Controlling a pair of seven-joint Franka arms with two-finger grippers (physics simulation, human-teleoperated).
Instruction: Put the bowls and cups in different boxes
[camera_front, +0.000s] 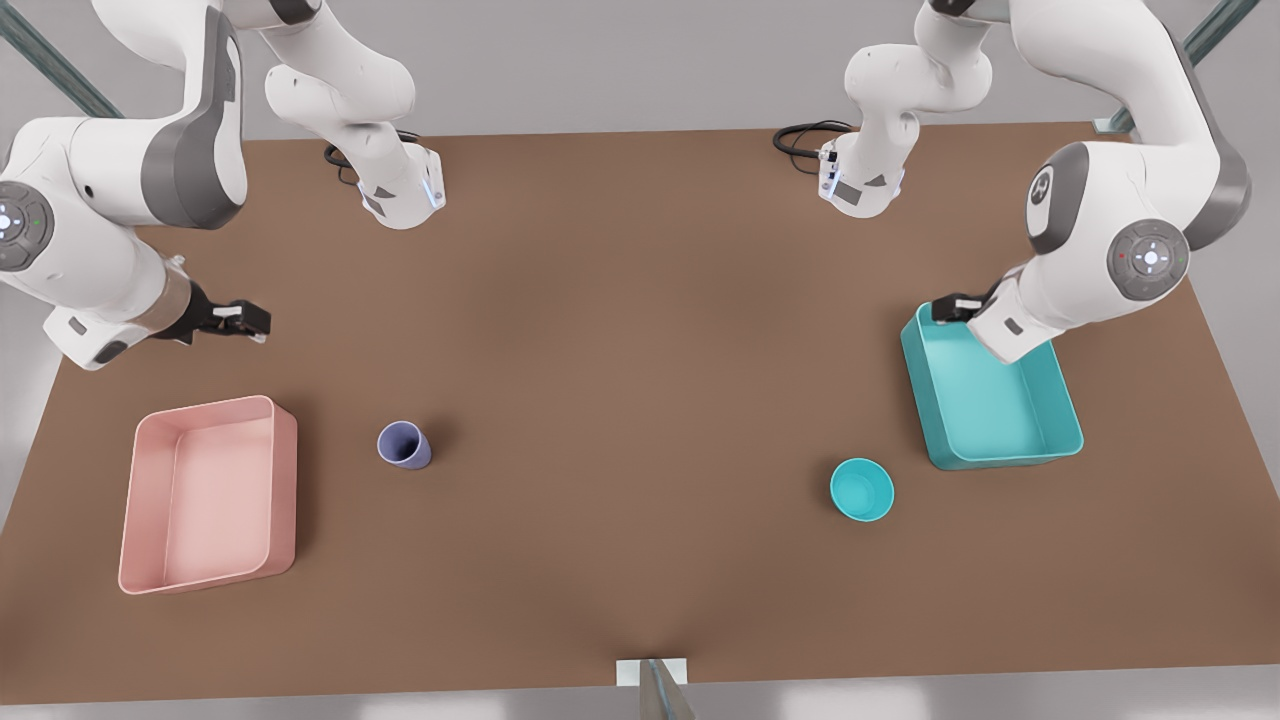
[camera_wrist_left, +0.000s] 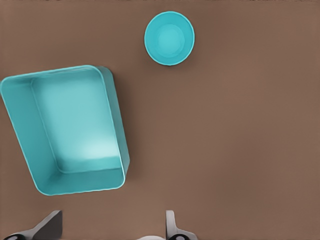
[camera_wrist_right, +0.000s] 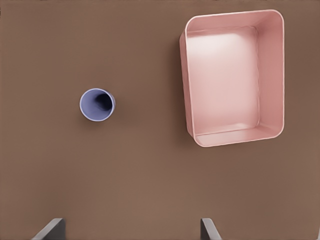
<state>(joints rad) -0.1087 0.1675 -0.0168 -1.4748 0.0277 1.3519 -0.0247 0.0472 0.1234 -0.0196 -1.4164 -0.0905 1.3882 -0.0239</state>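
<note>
Overhead, the front view shows the brown counter (camera_front: 640, 300) with the task's things laid out in two pairs. The pink box (camera_front: 210, 495) and the lavender cup (camera_front: 404, 444) lie toward the front view's left; the teal box (camera_front: 990, 400) and the small teal bowl (camera_front: 862, 489) lie toward its right. Both boxes are empty, and each small item stands upright near, but apart from, one box, so each arm probably serves its own pair. The right gripper (camera_front: 240, 319) hangs above bare counter behind the pink box; the left gripper (camera_front: 955, 309) hovers over the teal box's far edge.

The left wrist view looks down on the teal box (camera_wrist_left: 70, 130) and the bowl (camera_wrist_left: 169, 38), the bowl just beyond a box corner; the jaws stand wide apart and hold nothing.

The right wrist view frames the cup (camera_wrist_right: 97, 105) and the pink box (camera_wrist_right: 232, 77), well apart; here too the jaws are spread wide and empty. Neither item has yet been grasped.
</note>
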